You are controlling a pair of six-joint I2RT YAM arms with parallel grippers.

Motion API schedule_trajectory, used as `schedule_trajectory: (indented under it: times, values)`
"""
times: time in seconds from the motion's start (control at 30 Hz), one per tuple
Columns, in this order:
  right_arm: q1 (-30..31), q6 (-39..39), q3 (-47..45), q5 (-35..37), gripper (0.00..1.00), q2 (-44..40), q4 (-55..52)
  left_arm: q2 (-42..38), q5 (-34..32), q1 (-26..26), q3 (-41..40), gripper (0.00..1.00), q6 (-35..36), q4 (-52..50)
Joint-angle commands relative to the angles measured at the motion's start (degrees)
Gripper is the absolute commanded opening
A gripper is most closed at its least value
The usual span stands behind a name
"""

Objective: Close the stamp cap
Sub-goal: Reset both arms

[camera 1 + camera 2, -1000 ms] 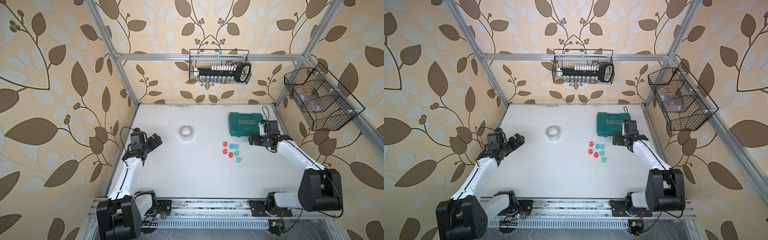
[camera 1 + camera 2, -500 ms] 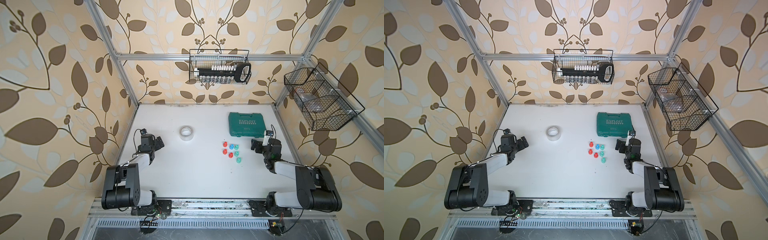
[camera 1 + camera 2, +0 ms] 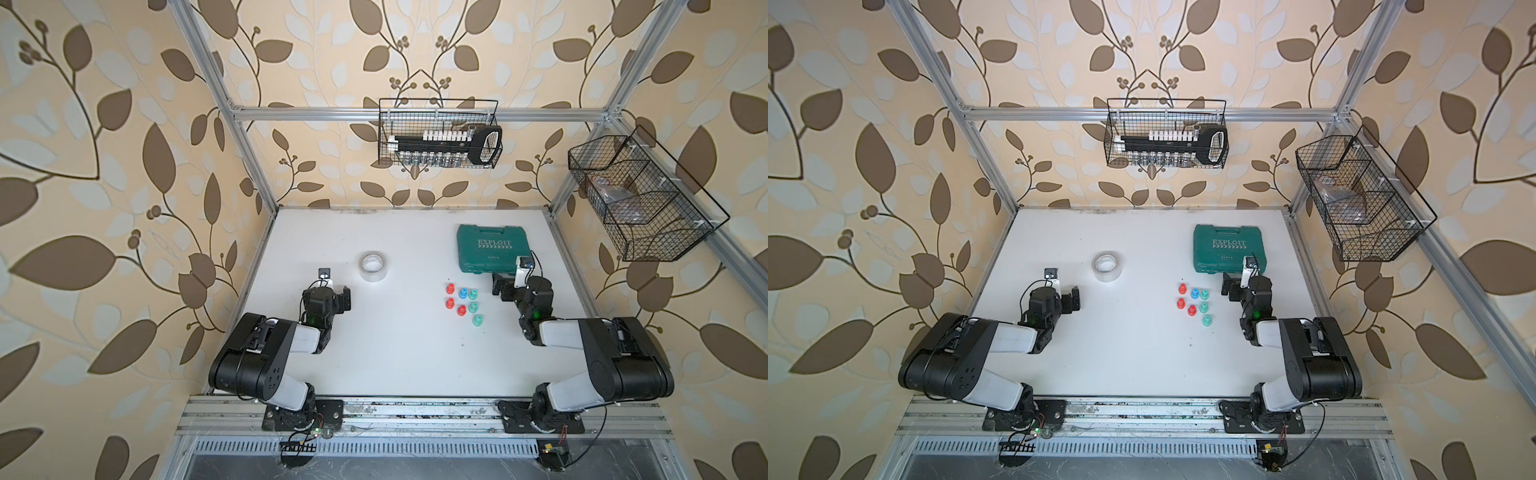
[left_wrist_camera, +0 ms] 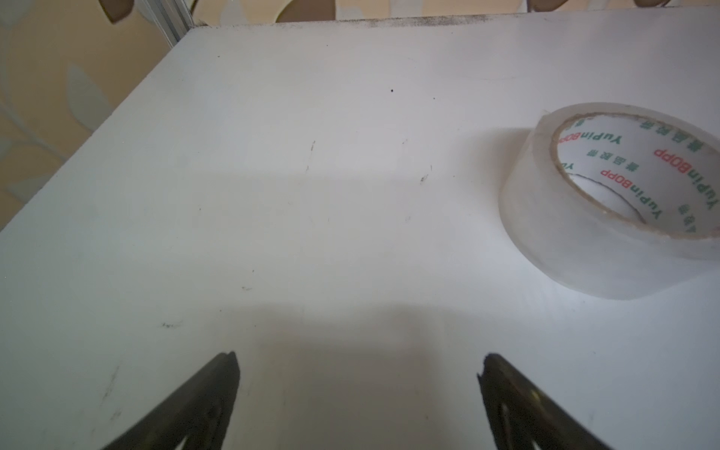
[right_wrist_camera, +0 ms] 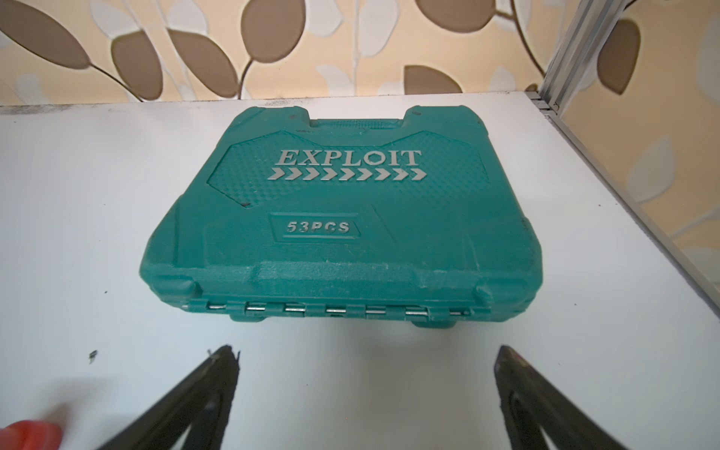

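Left gripper (image 4: 358, 356) and right gripper (image 5: 366, 354) hang spread, empty; 7 small stamp pieces (image 3: 462, 303) cluster on the table (image 3: 395, 357) nearest the right gripper, so centre squarely over 1 cap before pinching.

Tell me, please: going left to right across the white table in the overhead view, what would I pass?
left end effector → tape roll → small coloured stamps → right end effector. The green case overlaps the last two, so it is left out.

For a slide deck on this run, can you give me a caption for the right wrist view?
Open right gripper facing the closed green EXPLOIT tool case on the white table.
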Motion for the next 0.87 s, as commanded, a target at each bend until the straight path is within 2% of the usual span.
schedule_trajectory:
  times: [0.0,0.07,0.83]
  values:
    - [0.5,-1.1,0.9,2.5,0.98,0.2,0.0,0.5,1.0,2.9,4.7,0.99,0.8,-0.4]
    - [0.6,-1.2,0.8,2.7,0.98,0.1,0.2,1.2,7.9,7.3,7.3,0.99,-1.2,-4.8]
    - [1.3,-2.2,1.7,1.8,0.98,0.5,-1.1,-0.1,7.8,7.0,6.0,0.99,-1.1,-3.8]
